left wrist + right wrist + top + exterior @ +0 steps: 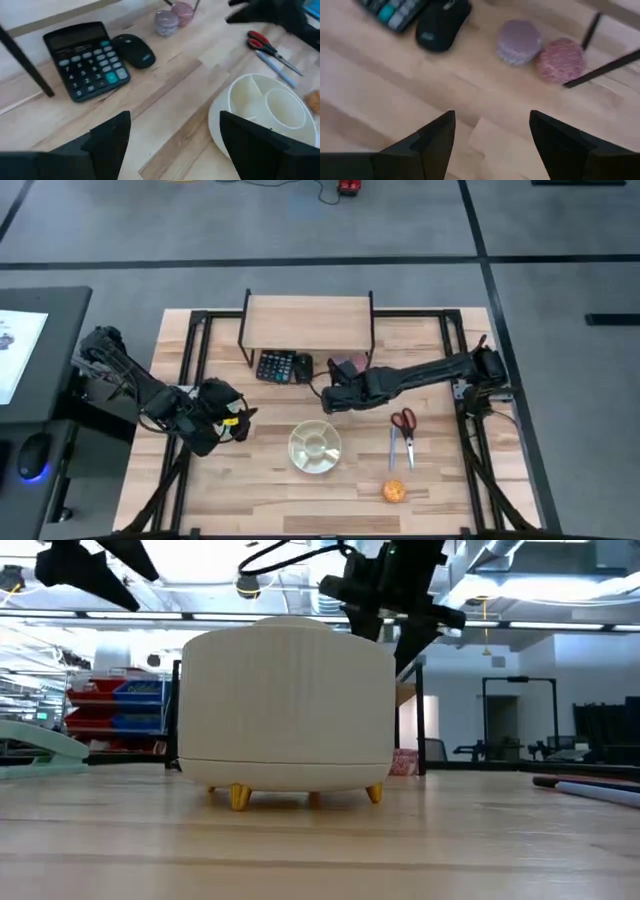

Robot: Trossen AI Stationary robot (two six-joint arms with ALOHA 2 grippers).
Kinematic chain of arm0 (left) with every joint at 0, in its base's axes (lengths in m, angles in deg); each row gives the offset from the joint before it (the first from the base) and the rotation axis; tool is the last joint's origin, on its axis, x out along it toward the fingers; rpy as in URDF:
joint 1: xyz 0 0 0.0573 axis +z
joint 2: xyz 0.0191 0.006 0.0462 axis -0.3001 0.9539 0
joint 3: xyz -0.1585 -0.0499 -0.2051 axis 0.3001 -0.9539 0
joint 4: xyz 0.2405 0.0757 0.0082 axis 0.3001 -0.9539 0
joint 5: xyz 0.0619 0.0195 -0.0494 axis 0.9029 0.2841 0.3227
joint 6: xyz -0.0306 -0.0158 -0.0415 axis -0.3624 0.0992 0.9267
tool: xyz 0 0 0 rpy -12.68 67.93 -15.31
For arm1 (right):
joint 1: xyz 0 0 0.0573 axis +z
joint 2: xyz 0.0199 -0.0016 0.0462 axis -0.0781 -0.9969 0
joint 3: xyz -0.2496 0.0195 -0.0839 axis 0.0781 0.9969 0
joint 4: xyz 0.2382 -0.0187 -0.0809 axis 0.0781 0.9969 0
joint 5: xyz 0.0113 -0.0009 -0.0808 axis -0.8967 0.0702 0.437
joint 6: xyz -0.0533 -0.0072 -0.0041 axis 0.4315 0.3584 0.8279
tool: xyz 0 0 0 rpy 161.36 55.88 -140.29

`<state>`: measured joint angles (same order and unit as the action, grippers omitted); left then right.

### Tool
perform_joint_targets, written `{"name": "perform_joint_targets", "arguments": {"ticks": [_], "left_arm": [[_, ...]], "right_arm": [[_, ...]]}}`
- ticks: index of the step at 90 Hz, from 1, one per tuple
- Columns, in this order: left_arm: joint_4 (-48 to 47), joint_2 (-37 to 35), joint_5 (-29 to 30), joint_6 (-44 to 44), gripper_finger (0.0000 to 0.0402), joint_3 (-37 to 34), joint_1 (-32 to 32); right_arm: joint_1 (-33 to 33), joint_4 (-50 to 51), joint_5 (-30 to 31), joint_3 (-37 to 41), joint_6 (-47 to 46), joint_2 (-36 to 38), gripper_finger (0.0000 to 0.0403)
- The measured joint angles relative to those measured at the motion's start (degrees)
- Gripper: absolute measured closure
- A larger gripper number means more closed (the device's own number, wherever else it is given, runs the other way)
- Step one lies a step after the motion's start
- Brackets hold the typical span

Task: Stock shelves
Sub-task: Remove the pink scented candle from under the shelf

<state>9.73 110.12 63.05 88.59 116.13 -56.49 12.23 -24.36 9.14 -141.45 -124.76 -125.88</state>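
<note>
The small light-wood riser shelf on thin black legs (308, 312) stands at the far middle of the table, its top bare. Half under its front edge sit a black calculator with grey and teal keys (274, 366) and a black computer mouse (302, 366). Just right of those, two small round ribbed objects, one lilac (518, 42) and one mottled pink (560, 60), lie touching; what they are I cannot make out.

The right gripper (492, 130) hovers above bare wood near that pair, fingers spread wide, holding nothing. The left gripper (175, 135) hangs at the table's left, equally open and empty.

A cream divided bowl on short yellow feet (315, 448) sits centre-front, blocking most of the low view. Red-handled scissors (403, 425) and a small orange ball (394, 492) lie to its right.
</note>
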Motion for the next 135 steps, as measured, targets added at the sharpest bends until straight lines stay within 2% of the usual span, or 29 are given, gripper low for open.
{"name": "perform_joint_targets", "arguments": {"ticks": [13,27,46,65,85,101,114,135], "left_arm": [[-0.02,-0.02,-0.34,-2.00,0.0120,0.00,0.00],[0.06,-0.05,-1.56,-3.86,0.0120,-0.01,0.01],[0.16,-0.28,-4.86,-5.28,0.0120,-0.02,0.02],[0.12,-0.28,-9.12,-8.50,0.0120,-0.02,0.02],[0.12,-0.28,-10.45,-10.07,0.0120,-0.02,0.02],[0.09,-0.28,-11.63,-11.95,0.0120,-0.02,0.02],[0.01,-0.28,-13.52,-14.53,0.0120,-0.04,0.02],[-0.04,-0.28,-13.89,-16.45,0.0120,-0.04,0.02]], "right_arm": [[-1.31,-1.19,2.93,0.04,-0.16,-2.24,0.0159],[-4.03,-4.72,-0.16,0.06,-3.12,-7.03,0.0159],[-6.42,-8.95,-0.25,0.00,-9.66,-13.21,0.0159],[-7.82,-11.62,0.94,0.00,-9.83,-15.90,0.0158],[-8.68,-12.88,1.93,-0.02,-7.37,-16.66,0.0158],[-8.57,-13.18,5.19,0.00,-4.08,-16.66,0.0155],[-8.55,-13.67,6.36,-0.02,-2.75,-16.66,0.0124],[-9.49,-13.73,6.85,-0.02,-2.68,-16.66,0.0041]]}}
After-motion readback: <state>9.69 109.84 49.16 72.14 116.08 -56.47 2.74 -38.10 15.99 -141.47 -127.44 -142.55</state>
